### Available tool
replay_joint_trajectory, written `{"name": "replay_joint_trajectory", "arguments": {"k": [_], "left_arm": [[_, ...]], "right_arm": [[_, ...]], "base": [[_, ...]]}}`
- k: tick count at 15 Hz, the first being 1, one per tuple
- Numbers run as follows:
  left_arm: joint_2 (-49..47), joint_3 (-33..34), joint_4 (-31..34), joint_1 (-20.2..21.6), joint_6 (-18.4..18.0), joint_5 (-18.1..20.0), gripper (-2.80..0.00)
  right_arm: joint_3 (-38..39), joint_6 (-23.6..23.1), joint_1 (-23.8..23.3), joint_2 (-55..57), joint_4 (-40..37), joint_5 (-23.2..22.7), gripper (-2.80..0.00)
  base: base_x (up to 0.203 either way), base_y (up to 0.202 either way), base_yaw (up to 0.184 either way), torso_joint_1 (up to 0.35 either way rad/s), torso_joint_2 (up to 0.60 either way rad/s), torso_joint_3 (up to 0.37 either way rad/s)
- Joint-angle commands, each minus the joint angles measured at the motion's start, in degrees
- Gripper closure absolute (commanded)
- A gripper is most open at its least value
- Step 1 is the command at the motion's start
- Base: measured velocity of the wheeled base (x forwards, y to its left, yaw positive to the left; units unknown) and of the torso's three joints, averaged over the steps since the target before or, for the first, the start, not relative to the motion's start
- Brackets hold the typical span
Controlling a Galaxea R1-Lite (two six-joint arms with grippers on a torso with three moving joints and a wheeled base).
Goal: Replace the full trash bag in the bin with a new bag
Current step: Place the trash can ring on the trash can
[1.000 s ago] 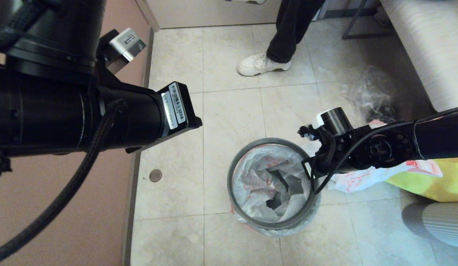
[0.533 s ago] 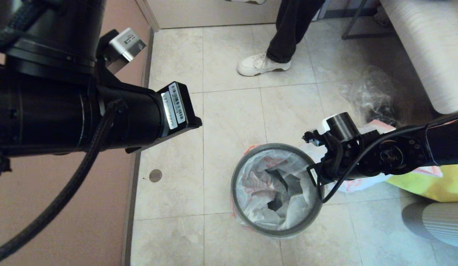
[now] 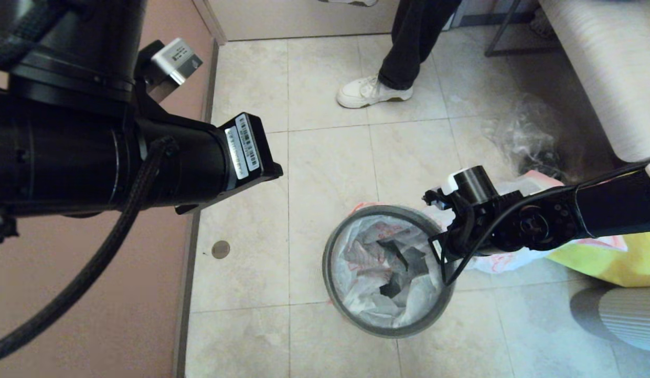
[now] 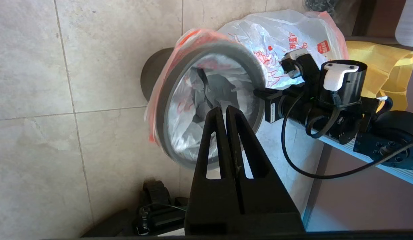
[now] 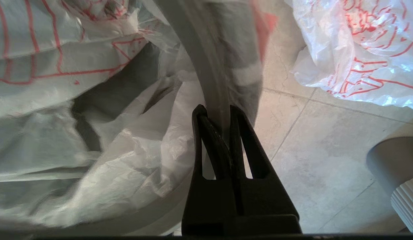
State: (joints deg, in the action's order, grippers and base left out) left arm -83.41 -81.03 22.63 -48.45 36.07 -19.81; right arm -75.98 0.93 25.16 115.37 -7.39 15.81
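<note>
The bin [image 3: 389, 320] stands on pale floor tiles [image 3: 325, 157], lined with the new bag [image 3: 366, 262]. The right pincer [image 5: 215, 117] is clamped on its ring. The full bag [image 4: 286, 36] lies beside it. The left pincer [image 4: 223, 111] hangs closed, empty, by a pink wall [image 3: 94, 294].

At lower centre a round pale grey plastic bin [image 3: 389, 321] holds a white red-printed bag [image 3: 372, 262]; the black right arm [image 3: 545, 223] reaches its right rim.

Overhead head view; wrist views sharing bin [image 3: 335, 278].
</note>
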Motion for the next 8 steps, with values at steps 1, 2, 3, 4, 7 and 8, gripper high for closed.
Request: {"name": "replay_joint_trajectory", "arguments": {"k": [1,2,3,4,7,8], "left_arm": [[-0.09,0.00,0.14,0.02,0.23,-0.14,0.00],[-0.03,-0.01,0.14,-0.07,0.23,-0.22,0.00],[0.19,-0.40,0.21,-0.24,0.01,-0.16,0.00],[0.40,-0.55,0.22,-0.33,-0.83,-0.16,0.00],[0.53,-0.53,0.14,-0.33,-1.09,-0.14,0.00],[0.53,-0.53,0.14,-0.33,-1.09,-0.14,0.00]], "right_arm": [[-0.58,-0.05,-0.02,0.58,-0.06,0.18,0.00],[-1.00,-0.07,-0.02,0.16,-0.19,0.18,0.00],[-0.83,-0.05,-0.01,-0.41,-0.33,0.18,0.00],[-0.43,-0.03,0.07,-1.05,-0.36,0.18,0.00],[1.44,0.26,0.02,-4.11,-0.35,0.10,0.00],[1.68,0.30,-0.14,-4.67,-0.31,0.10,0.00]], "base": [[0.000,0.000,0.000,0.000,0.00,0.000],[0.000,0.000,0.000,0.000,0.00,0.000],[0.000,0.000,0.000,0.000,0.00,0.000],[0.000,0.000,0.000,0.000,0.00,0.000],[0.000,0.000,0.000,0.000,0.00,0.000],[0.000,0.000,0.000,0.000,0.00,0.000]]}}
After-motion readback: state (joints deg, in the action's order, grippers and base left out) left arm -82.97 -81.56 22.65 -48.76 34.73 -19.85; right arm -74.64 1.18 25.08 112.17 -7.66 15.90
